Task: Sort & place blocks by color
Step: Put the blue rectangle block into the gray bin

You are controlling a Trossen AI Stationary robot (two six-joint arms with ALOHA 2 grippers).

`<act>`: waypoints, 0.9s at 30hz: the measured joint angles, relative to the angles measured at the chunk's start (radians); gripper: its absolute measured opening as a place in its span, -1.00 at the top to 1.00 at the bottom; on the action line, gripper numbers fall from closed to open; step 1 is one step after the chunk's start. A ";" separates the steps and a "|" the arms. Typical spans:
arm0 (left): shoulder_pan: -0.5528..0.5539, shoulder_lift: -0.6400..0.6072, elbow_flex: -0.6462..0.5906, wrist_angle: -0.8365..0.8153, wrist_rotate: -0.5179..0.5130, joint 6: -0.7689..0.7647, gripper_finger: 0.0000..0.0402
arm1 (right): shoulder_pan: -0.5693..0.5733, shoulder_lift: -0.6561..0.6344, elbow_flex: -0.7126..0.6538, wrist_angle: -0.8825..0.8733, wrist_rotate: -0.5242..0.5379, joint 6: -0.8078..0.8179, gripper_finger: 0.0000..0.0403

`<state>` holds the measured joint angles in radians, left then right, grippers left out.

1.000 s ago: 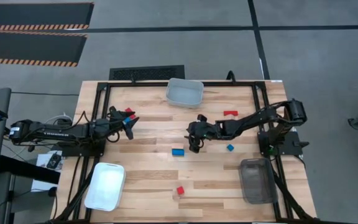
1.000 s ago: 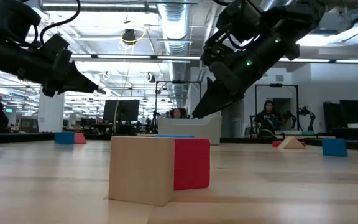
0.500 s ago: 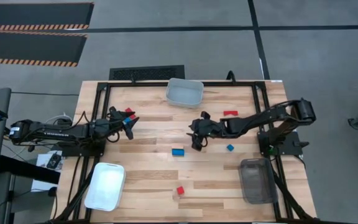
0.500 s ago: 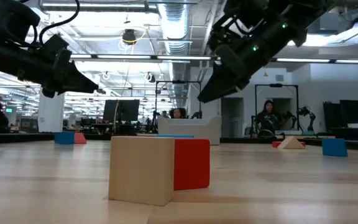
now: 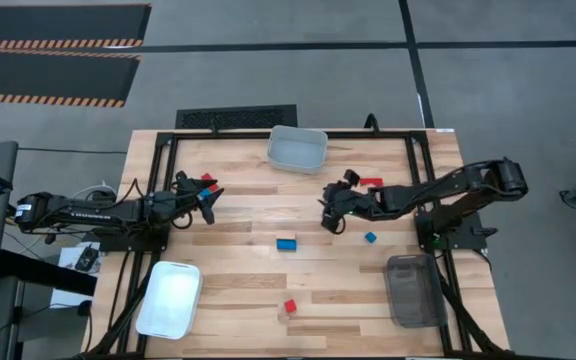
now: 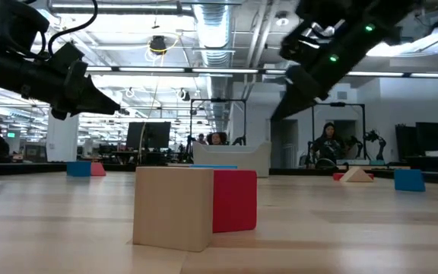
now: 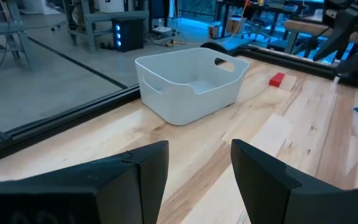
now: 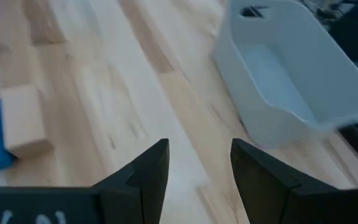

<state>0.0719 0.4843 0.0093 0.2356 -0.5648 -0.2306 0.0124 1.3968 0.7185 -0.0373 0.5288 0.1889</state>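
Blocks lie scattered over the pale plank table, none yet in a bin, so sorting looks barely begun and the step in hand is a reach for a first piece.

Nearest the front edge, at six o'clock of the table, a red cube sits touching a plain tan block, both matte, square-edged wood. Toward the centre lies a flat blue block, and at three o'clock from it a small blue cube.

The right gripper hangs above bare wood near the centre, fingers apart and empty, at two o'clock of the flat blue block. My guess is that next it must drop over one chosen block and close squarely on its flat faces.

The left gripper waits at nine o'clock, also spread and empty, beside a red and a blue piece.

Farther back a red block lies near the smooth, opaque, round-cornered bin at twelve o'clock.
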 joint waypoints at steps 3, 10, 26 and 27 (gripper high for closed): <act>0.000 0.000 0.000 -0.002 -0.024 0.000 0.18 | -0.016 -0.098 -0.094 0.085 -0.001 0.020 0.02; 0.035 0.001 0.053 -0.152 -0.197 -0.159 0.18 | -0.034 -0.304 -0.228 0.182 -0.044 0.023 0.02; 0.245 0.217 0.209 -0.417 -0.016 -0.324 0.18 | -0.130 -0.406 -0.261 0.127 -0.238 0.099 -0.18; 0.248 0.229 0.219 -0.423 -0.016 -0.327 0.18 | -0.135 -0.406 -0.261 0.127 -0.238 0.099 -0.19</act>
<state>0.3202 0.7132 0.2283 -0.1874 -0.5804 -0.5578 -0.1223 0.9909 0.4576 0.0892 0.2907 0.2884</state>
